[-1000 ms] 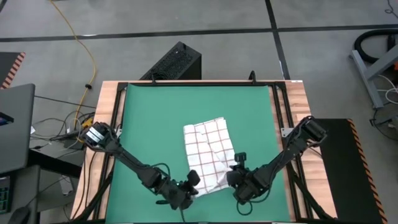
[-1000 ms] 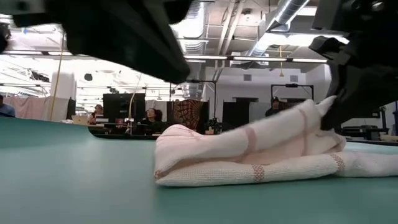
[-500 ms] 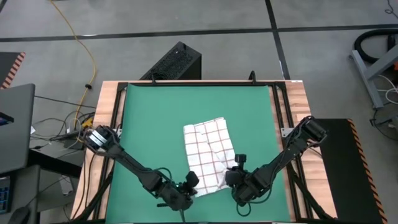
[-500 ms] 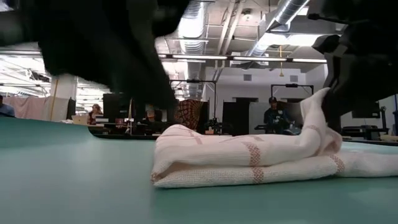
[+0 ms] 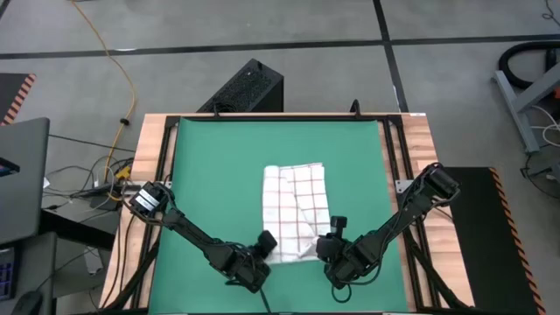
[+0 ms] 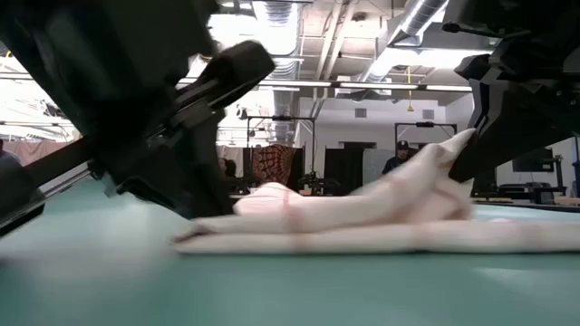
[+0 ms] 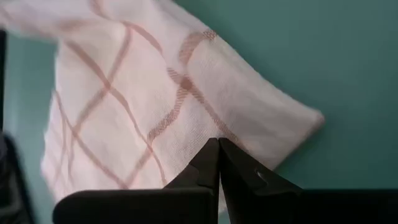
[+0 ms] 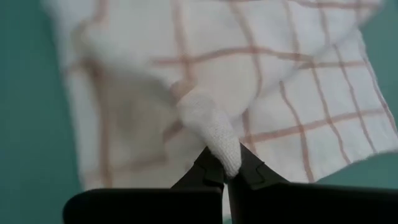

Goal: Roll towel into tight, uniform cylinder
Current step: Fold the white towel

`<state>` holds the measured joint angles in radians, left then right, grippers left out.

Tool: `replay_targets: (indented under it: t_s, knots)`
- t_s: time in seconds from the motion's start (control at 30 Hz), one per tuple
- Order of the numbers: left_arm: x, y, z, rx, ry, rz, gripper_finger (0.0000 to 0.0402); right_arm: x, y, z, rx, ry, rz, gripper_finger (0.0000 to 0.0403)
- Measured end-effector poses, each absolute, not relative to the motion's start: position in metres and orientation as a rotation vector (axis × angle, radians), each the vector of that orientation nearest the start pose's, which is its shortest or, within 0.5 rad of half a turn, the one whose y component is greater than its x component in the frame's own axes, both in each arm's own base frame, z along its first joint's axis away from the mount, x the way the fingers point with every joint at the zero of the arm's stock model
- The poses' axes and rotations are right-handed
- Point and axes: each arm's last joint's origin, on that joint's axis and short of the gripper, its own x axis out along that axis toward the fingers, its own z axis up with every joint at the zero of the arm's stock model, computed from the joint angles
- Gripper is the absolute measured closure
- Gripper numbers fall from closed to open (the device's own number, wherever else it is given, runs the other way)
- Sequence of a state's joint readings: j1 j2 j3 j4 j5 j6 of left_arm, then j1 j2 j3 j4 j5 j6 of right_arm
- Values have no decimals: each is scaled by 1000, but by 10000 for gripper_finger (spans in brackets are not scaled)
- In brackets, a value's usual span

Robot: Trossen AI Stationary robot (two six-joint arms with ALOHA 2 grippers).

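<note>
Green matting (image 5: 210, 175) covers the table inside a wooden border (image 5: 144, 175), and the towel (image 5: 296, 210) lies a little right of its centre, reaching toward the near edge. White cloth with a thin reddish grid, it is loosely folded over itself and rumpled, not yet a roll; in the low view (image 6: 362, 222) it sits as a low, flattish heap with its right end lifted off the mat. Both dark arms reach in from the left and right sides and meet at the towel's near edge. The left arm comes from the left side, and the left gripper (image 5: 262, 249) sits at the towel's near-left corner with its fingers pressed together; its wrist view shows the closed tips (image 7: 219, 149) against the cloth's edge (image 7: 155, 99), though whether any fabric is caught between them cannot be told. The right arm comes from the right side, and the right gripper (image 5: 325, 248) sits at the near-right corner, clamped on a pinched ridge of towel (image 8: 214, 127) that rises between its fingers (image 8: 205, 165); in the low view this gripper (image 6: 467, 149) holds that end raised above the mat.
</note>
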<state>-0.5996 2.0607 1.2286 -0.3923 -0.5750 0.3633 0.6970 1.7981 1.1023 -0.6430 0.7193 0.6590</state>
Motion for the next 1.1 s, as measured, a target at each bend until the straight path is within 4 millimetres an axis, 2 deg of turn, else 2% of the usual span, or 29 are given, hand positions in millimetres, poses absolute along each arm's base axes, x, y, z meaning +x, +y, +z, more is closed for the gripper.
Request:
replay_targets:
  t_s: [0.17,0.43,0.63,0.8,0.87,0.97,1.1]
  knots:
    - [316,-194,105,1079,1166,-217,401,269,195,164,-219,897,-320,387]
    - [304,-185,123,1070,1247,-249,401,271,201,162,-224,903,-253,388]
    - [304,-182,141,1032,1192,-210,401,272,209,163,-214,859,-194,388]
    - [309,-190,176,894,978,-155,401,274,211,162,-204,863,-152,388]
    - [313,-194,181,830,916,-163,401,274,211,157,-216,880,-152,388]
    - [316,-198,176,805,913,-208,401,274,212,151,-228,895,-151,388]
    - [317,-197,158,846,968,-202,401,269,218,144,-246,921,-132,388]
